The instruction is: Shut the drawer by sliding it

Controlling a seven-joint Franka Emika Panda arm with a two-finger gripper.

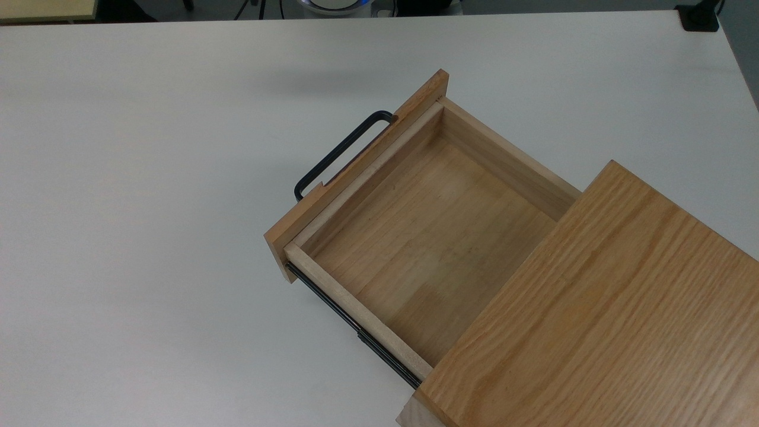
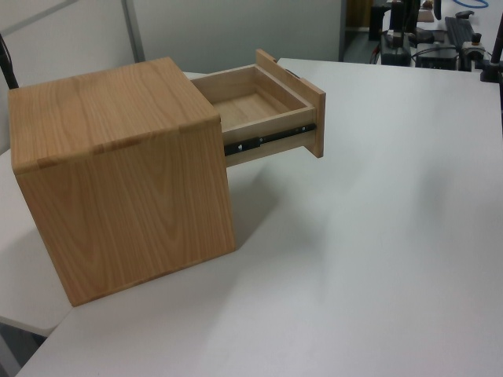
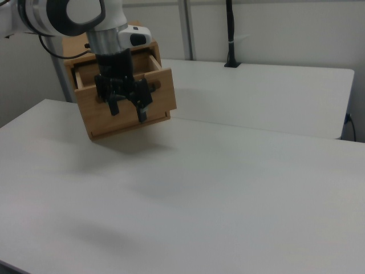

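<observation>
Standing pulled well out of the cabinet (image 1: 599, 308), the drawer (image 1: 427, 237) is not yet pushed in (nothing done so far); the tool (image 3: 126, 111) hangs open before its front panel.

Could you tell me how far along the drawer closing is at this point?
Nothing looks done yet: the drawer is pulled well out of the cabinet, its empty inside and black side rail exposed. In hand: in the right view the gripper, fingers open, hangs in front of the drawer's front panel; contact cannot be judged. Left: the whole slide inward until the panel meets the cabinet.
</observation>
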